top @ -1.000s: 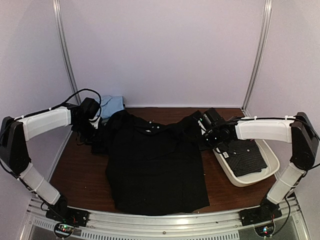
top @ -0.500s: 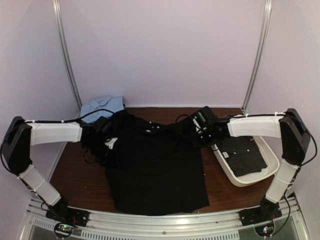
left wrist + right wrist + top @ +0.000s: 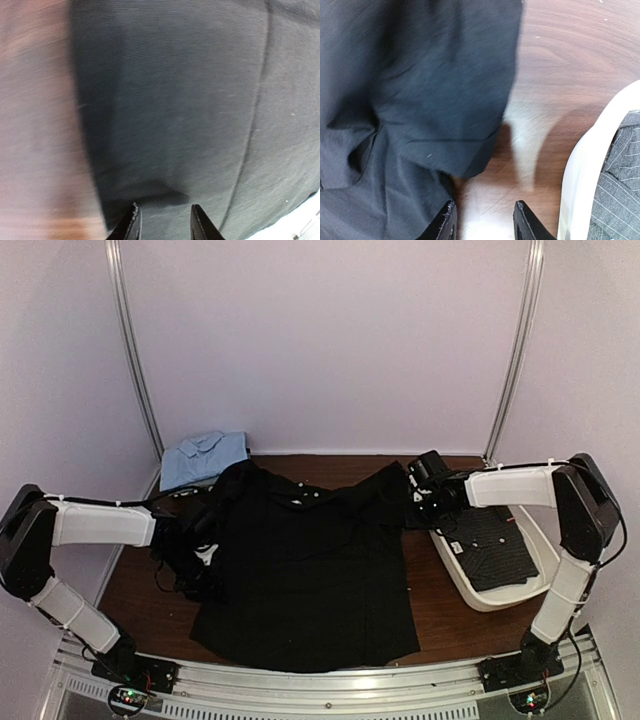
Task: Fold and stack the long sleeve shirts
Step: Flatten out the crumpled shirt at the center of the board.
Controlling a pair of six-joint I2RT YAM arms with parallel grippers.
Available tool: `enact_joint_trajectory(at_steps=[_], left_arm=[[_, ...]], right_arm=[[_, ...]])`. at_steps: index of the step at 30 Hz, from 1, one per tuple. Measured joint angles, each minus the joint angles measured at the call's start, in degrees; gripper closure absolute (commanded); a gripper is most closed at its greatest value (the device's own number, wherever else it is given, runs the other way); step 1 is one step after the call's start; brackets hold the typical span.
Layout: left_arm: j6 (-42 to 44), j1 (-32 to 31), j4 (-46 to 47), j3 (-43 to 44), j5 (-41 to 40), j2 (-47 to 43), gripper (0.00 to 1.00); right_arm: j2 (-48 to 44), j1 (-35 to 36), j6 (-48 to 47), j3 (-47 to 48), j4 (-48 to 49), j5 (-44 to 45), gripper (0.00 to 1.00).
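Jaws of the left pincer (image 3: 165,222) are seen part-way apart, low over the left border of the plain black cloth button-up shirt (image 3: 310,580). Dark fabric fills the gap, and whether any is pinched cannot be told. A folded light blue garment (image 3: 205,455) is noted at the back left corner of the brown wooden table (image 3: 440,615). The black shirt is spread flat at the table's centre, with small white buttons showing at its far end. The right pincer (image 3: 485,220) is positioned at the shirt's right sleeve, released. Bare wood is seen between its jaws, with the sleeve edge just beside one finger. Further right, an oval white plastic tray (image 3: 495,600) contains a folded blackish shirt with a fine pale pinstripe pattern (image 3: 495,545).
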Motion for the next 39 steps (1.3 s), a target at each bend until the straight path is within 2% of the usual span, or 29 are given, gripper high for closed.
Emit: enact_joint_trajectory(at_steps=[6, 13, 20, 28, 32, 39], left_arm=[[-0.74, 0.00, -2.34, 0.55, -3.26, -2.56, 0.65], [-0.76, -0.04, -1.81, 7.26, -3.65, -3.19, 0.65], [-1.07, -0.68, 3.23, 13.05, -2.36, 1.11, 0.66], [-1.01, -1.27, 8.44, 16.22, -1.05, 7.82, 0.67], [-1.01, -1.42, 10.14, 16.24, -0.35, 9.51, 0.67], [-1.01, -2.08, 12.98, 15.54, 0.66, 10.40, 0.67]], right_arm=[[0.90, -2.75, -0.17, 0.00, 0.68, 0.09, 0.59], [0.68, -1.86, -1.09, 2.03, -0.11, 0.76, 0.53], [0.55, 5.90, -5.14, 10.62, 1.38, 0.61, 0.36], [15.06, 16.57, -15.26, 31.61, 2.43, 0.33, 0.25], [22.51, 17.62, -19.91, 38.95, 0.68, 0.39, 0.19], [28.92, 18.27, -24.46, 45.64, -4.68, 2.67, 0.19]])
